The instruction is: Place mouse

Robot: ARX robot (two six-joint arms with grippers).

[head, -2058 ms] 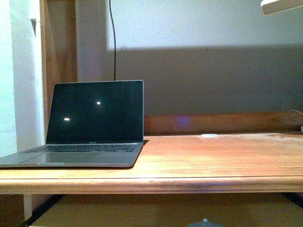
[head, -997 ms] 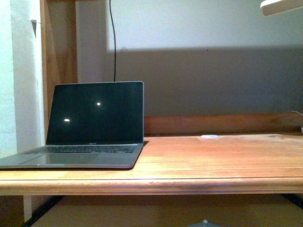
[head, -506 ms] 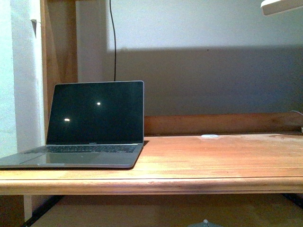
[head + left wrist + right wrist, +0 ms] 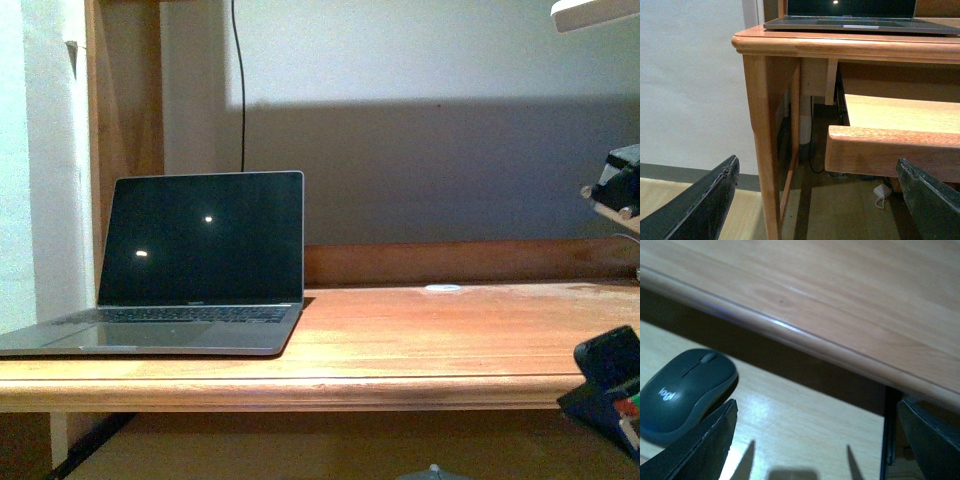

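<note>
1. My right gripper is spread wide. Its fingers sit at both edges of the wrist view with nothing held between them.
2. The mouse lies flat on the pale shelf below the front edge of the desk. It is just beside one finger, and I can't tell if they touch.
3. My left gripper is wide open too and empty. It is low down by the desk's corner, facing the pulled-out shelf.
4. The laptop is open with a dark screen, on the left end of the desk top. A small white disc sits near the back, well apart from it.
5. In the front view, part of my right arm shows at the right edge, by the desk's front edge.
</note>
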